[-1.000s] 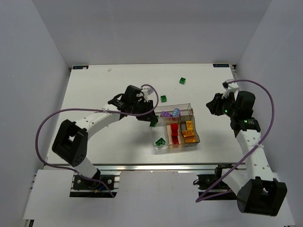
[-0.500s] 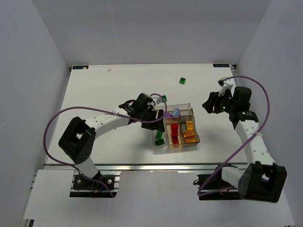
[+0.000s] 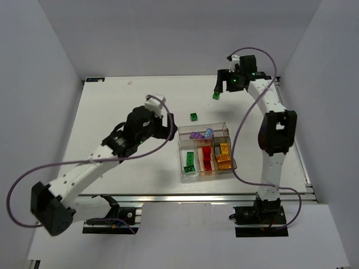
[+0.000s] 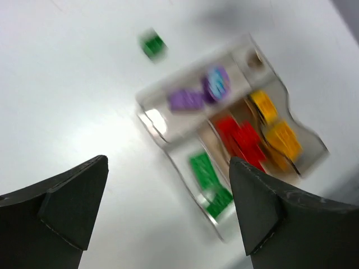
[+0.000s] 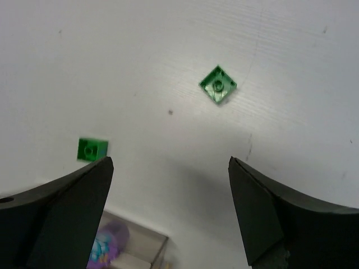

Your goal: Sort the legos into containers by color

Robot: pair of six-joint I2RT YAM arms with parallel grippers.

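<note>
The containers are one clear divided tray [image 3: 182, 151] right of the table's centre. It holds green legos [image 3: 189, 161], red legos [image 3: 206, 157], orange legos [image 3: 224, 156] and lilac pieces [image 3: 196, 135], each colour in its own compartment. Two green legos lie loose on the table, one [image 3: 193, 116] just beyond the tray, one [image 3: 215, 96] farther back. My left gripper [image 3: 168, 129] hangs open and empty just left of the tray [image 4: 154, 126]. My right gripper [image 3: 220, 87] is open above the far green lego [image 5: 217, 84], with the nearer one [image 5: 92, 149] to its left.
White walls enclose the table at the back and on both sides. The right arm stretches along the table's right side, its purple cable [image 3: 247, 120] looping over the tray's right edge. The left arm's cable [image 3: 84, 162] trails across the near left.
The left gripper opened, dropped a green lego into the tray and drew back to the left. The right arm swung to the far side above the loose green lego and opened.
</note>
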